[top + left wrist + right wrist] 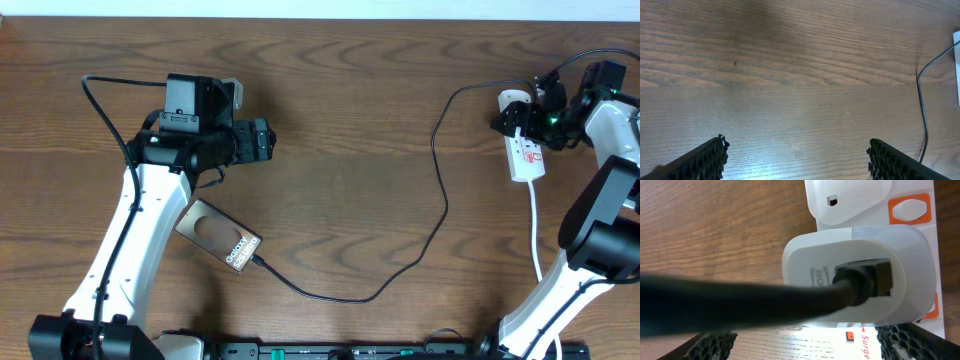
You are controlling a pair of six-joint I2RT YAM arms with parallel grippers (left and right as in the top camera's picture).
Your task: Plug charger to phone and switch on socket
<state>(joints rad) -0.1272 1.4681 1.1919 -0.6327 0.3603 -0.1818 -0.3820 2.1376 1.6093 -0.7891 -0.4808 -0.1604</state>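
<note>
With both jaws wide and empty, the right jaws over the socket point(527, 158) and the phone point(215, 232) well left of it, the charger point(446, 205) could be snagged and pulled loose while the switch point(910, 209) is pressed.

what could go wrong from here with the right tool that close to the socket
1. The right tool hangs open close over the white adapter, and the charger runs across in front of it; going down could snag the cable or loosen the adapter in the socket.
2. The orange switch is small and right beside the adapter, so a press may miss.
3. Any tug on the cable could drag the phone.
</note>
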